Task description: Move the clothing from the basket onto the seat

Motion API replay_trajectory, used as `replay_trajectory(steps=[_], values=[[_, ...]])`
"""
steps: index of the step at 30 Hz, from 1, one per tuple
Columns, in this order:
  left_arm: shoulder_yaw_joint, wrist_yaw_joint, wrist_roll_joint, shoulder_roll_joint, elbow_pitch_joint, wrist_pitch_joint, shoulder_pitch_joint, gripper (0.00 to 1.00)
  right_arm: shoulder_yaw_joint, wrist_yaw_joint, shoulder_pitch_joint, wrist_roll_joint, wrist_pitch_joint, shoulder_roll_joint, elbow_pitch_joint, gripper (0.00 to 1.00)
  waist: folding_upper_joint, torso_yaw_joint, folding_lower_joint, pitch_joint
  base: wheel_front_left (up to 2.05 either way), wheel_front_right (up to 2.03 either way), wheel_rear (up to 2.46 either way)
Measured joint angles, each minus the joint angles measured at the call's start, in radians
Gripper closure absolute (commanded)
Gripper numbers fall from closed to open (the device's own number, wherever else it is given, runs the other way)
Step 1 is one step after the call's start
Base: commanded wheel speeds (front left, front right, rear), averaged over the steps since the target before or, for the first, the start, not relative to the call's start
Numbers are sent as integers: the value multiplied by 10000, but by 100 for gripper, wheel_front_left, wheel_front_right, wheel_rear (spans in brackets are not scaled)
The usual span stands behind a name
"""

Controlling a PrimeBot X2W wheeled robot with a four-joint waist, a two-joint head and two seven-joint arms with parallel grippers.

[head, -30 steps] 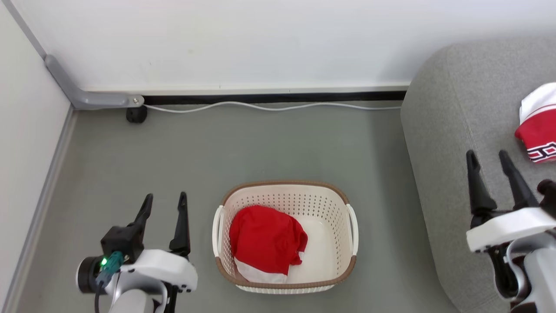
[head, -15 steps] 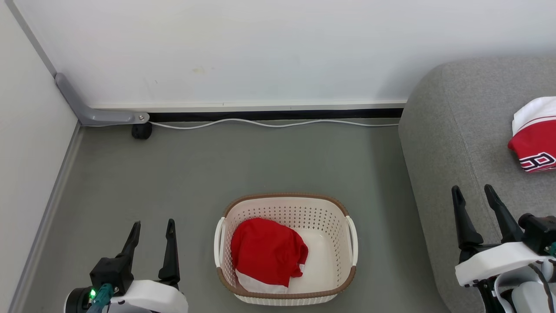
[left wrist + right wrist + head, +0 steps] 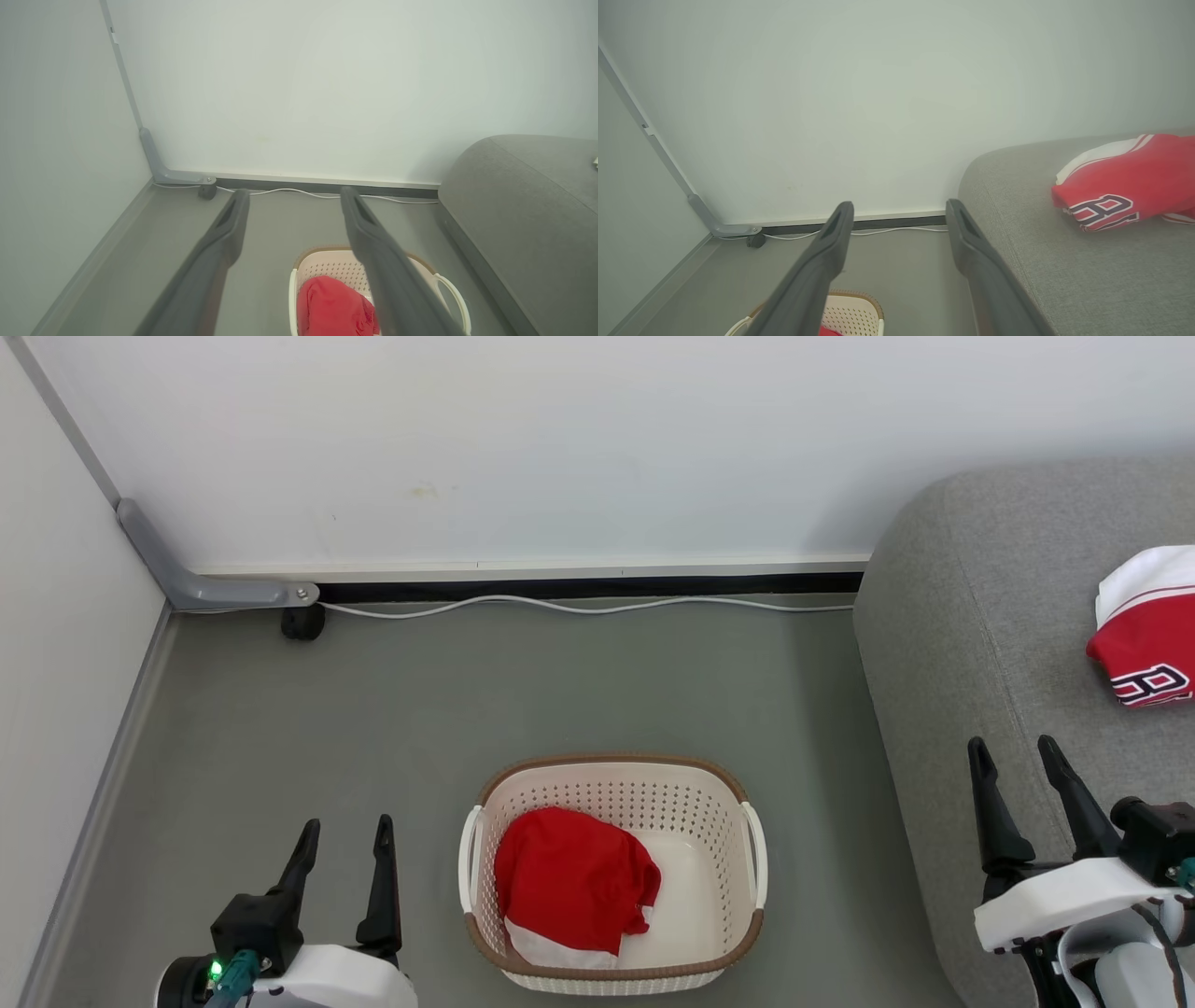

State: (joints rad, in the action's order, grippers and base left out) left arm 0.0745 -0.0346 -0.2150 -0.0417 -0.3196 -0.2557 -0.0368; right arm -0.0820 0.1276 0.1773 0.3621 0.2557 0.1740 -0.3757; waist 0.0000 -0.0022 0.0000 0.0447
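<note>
Bright even light, soft shadows, wrist views hazy, fingers blurred

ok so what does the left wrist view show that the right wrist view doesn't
Left wrist view's own: the left gripper, open, and a clear look at the red garment bunched in the basket. Right wrist view's own: the right gripper, open, and the lettered red garment lying on the sofa. Shared: basket rim, sofa, white cable, grey corner bracket.
</note>
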Motion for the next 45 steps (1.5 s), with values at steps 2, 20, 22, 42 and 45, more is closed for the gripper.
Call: replay_trajectory(steps=[2, 20, 22, 42, 45], values=[[130, 75, -25, 0, -29, 0, 0, 0, -4, 0, 0, 0, 0, -6, 0, 0, 0, -10, 0, 11, 0, 0, 0], [2871, -658, -1346, -21, -819, 0, -1953, 0, -150, 0, 1490, 533, 0, 497, 1166, 0, 0, -476, 0, 2503, 0, 0, 0], [3198, -727, -1381, -21, -1024, 0, -2432, 0, -169, 0, 1766, 648, 0, 571, 1352, 0, 0, -540, 0, 2936, 0, 0, 0], [5122, -913, -1164, 12, -5534, -2, -7729, 0, -449, 0, 3837, 1392, 2, 497, 3091, 0, 0, -1628, 0, 7057, 0, 0, 0], [5223, -915, -924, 13, -6506, -2, -8425, 0, -541, 0, 3884, 1490, 2, 408, 3285, 0, 0, -1856, 0, 7524, 0, 0, 0]])
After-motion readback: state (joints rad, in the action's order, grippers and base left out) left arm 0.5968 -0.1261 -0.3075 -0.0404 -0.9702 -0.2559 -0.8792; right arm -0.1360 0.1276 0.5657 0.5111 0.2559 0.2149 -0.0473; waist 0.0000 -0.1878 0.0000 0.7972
